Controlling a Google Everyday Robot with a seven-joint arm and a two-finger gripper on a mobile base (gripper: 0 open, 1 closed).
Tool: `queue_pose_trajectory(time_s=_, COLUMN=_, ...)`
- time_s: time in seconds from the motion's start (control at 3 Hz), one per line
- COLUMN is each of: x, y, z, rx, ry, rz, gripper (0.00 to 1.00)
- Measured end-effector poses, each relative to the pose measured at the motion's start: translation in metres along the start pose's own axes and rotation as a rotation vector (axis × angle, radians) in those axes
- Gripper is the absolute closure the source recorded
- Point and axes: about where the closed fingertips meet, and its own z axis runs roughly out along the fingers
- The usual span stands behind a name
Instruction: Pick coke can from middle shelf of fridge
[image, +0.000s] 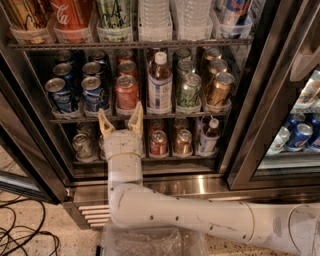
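The fridge (165, 182) stands open before me, with a steel frame and a dark interior. Its middle shelf (135, 116) holds blue cans at the left, a column of red coke cans, a bottle, then green and gold cans. The front coke can (126, 93) stands upright in a clear tray. My white gripper (120, 121) is just below and in front of it, its two tan fingers open and pointing up, their tips level with the shelf edge. It holds nothing.
A labelled bottle (159, 84) stands right of the coke can, and blue cans (94, 93) stand to its left. The lower shelf holds several cans (158, 143) and a small bottle (209, 136). A closed glass door (295, 115) is at the right. Cables (20, 235) lie on the floor at the left.
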Motion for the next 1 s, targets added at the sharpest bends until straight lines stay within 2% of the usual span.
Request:
queue_pose_trajectory(time_s=0.33, x=0.0030, y=0.0078, z=0.0057, rx=-0.040, ry=0.016, rz=0.010, gripper=0.29)
queue_pose_trajectory(time_s=1.0, x=0.0057, y=0.0144, z=0.0107, rx=-0.074, ry=0.031, rz=0.019, gripper=0.29)
